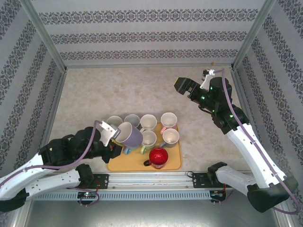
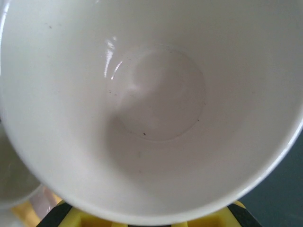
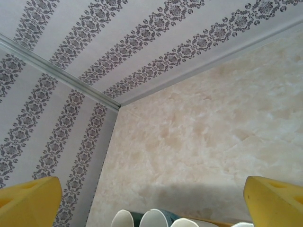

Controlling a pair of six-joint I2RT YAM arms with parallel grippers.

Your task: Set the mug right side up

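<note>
While the marbled table (image 1: 94,94) is carrying a yellow tray (image 1: 176,160) at the middle of its near edge, the right gripper (image 1: 181,86) is hanging over the table's far right part, well apart from the tray. Its yellow fingers (image 3: 28,201) are standing spread wide, released. The left gripper (image 1: 115,135) is grasping the purple mug (image 1: 131,135) at the tray's left edge, holding it tilted, mouth facing the arm. Pale mugs (image 1: 148,122) are sitting mouth-up across the tray, and a red mug (image 1: 158,157) is sitting at its near edge.
</note>
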